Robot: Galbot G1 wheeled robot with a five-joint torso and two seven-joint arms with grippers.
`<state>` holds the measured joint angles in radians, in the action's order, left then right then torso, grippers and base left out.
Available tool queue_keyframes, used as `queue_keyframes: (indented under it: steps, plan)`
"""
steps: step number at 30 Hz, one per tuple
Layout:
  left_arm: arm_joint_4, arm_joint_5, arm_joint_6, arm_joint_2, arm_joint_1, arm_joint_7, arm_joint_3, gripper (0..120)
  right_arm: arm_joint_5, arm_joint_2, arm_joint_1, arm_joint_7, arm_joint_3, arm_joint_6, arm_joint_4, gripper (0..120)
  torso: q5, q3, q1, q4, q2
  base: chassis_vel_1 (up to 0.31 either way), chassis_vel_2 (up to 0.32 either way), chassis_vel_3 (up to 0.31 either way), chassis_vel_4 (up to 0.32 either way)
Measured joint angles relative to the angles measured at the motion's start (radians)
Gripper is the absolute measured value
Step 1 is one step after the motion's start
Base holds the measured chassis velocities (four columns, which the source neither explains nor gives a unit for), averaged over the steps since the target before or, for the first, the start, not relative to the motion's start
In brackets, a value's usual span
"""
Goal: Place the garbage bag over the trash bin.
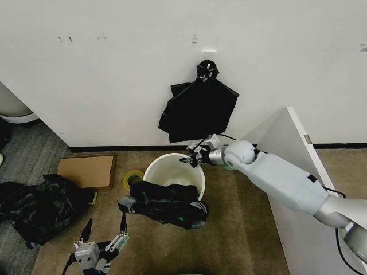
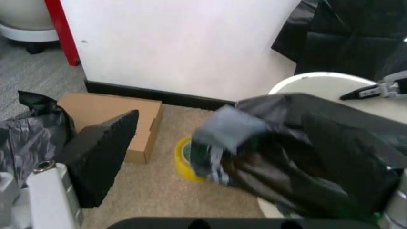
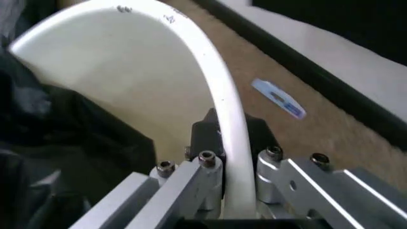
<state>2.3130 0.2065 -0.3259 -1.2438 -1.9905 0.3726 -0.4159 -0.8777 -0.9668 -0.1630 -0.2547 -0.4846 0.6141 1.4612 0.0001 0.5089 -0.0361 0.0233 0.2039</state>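
Observation:
The round white trash bin [image 1: 183, 172] stands on the brown carpet by the wall. The glossy black garbage bag [image 1: 167, 205] lies bunched across its near rim and hangs down the front; the left wrist view shows the garbage bag [image 2: 311, 162] in front of the trash bin [image 2: 324, 78]. My right gripper [image 1: 190, 159] reaches to the far right rim. In the right wrist view the right gripper [image 3: 230, 140] is shut on the bin's rim [image 3: 216, 81], one finger on each side of it. My left gripper [image 1: 104, 230] hovers open, low and left of the bag, holding nothing; two black fingers show.
A bunch of black bags [image 1: 198, 109] hangs from a wall hook above the bin. A yellow tape roll [image 1: 133, 179] and a flat cardboard box [image 1: 86, 171] lie left of the bin. A lumpy black heap [image 1: 34, 209] sits farther left. A white panel [image 1: 287, 143] stands at the right.

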Motion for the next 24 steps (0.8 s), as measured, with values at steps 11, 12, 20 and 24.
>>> queue_keyframes:
  steps: [11, 12, 20, 24]
  plan:
    - [0.018, 0.007, 0.022, 0.01, 0.009, 0.0, -0.003, 100, -0.13, 0.061, -0.181, 0.277, 0.218, 0.109, 0.161, 1, 0.0001, 0.0, 0.0, -0.0003, 0.0, 0.0, 0.0, 0.0, 0.0]
    - [0.019, 0.008, 0.024, 0.011, 0.011, 0.0, -0.003, 100, -0.136, 0.064, -0.2, 0.299, 0.233, 0.112, 0.174, 1, 0.0003, 0.0, 0.0, -0.0004, 0.0, 0.0, 0.0, 0.0, 0.0]
    - [0.037, 0.021, 0.052, 0.018, 0.028, -0.002, -0.004, 100, -0.296, 0.037, -0.43, 0.676, 0.433, 0.104, 0.348, 1, -0.0002, 0.0, 0.0, -0.0003, 0.0, 0.0, 0.0, 0.0, 0.0]
    - [0.043, 0.021, 0.063, 0.025, 0.036, -0.002, -0.003, 100, -0.324, -0.001, -0.495, 0.769, 0.504, 0.072, 0.406, 1, -0.0005, 0.0, 0.0, -0.0004, 0.0, 0.0, 0.0, 0.0, 0.0]
